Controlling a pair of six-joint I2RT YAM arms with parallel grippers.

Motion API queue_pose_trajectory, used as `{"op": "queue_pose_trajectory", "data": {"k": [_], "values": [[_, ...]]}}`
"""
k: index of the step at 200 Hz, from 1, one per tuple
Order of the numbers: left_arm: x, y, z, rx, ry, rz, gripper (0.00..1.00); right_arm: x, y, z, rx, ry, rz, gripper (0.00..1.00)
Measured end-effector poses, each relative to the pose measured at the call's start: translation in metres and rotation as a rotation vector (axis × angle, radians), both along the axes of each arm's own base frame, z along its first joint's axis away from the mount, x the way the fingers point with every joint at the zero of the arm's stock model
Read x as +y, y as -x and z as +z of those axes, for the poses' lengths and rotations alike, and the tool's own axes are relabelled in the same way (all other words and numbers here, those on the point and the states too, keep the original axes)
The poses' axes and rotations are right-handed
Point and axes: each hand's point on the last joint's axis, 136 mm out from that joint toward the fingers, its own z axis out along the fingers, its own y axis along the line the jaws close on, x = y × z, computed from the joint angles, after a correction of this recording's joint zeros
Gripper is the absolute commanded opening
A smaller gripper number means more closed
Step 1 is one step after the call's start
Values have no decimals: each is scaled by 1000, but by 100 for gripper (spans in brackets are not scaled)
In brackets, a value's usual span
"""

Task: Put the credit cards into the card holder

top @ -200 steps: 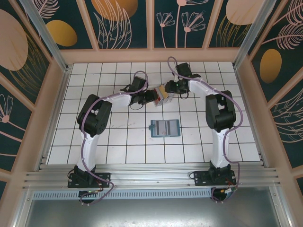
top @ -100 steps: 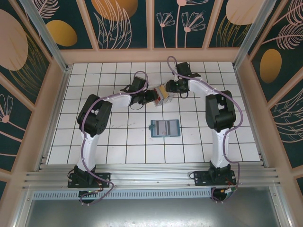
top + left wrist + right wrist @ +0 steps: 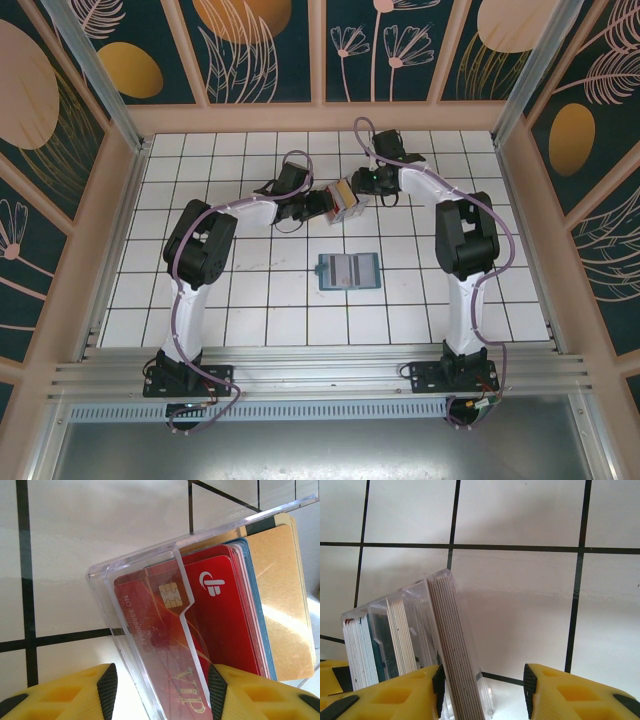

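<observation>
My left hand (image 3: 159,695) has its yellow fingers (image 3: 60,695) squeezed on the small clear plastic box (image 3: 145,587) and holds it tipped up. Inside the box sit the thin red, pale and gold plastic cards (image 3: 225,615), packed close together. My right hand (image 3: 481,690) is loose and open. The box edge is by one finger, with a gap to the other. The flat teal-blue folding card holder (image 3: 348,270) lies open on the white tiled tabletop (image 3: 250,290), apart from both hands.

Bright, even light floods the white table (image 3: 250,300). Glare streaks the clear plastic box (image 3: 140,562) and whitens the gold card (image 3: 280,615); a soft shadow lies beside the box.
</observation>
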Motion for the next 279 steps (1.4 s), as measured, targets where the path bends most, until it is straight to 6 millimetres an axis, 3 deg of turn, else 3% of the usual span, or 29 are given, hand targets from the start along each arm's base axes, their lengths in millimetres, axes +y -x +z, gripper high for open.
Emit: {"op": "queue_pose_trajectory", "data": {"k": [101, 136, 204, 279], "values": [[0, 0, -1, -3, 5, 2, 53, -2, -1, 14, -26, 1, -6, 36], [0, 0, -1, -4, 5, 2, 53, -3, -3, 17, -38, 7, 1, 23], [0, 0, -1, -3, 5, 2, 53, 2, -4, 28, -53, -15, 22, 8], [0, 0, 1, -3, 9, 3, 53, 2, 1, 71, -92, -108, 37, 3]]}}
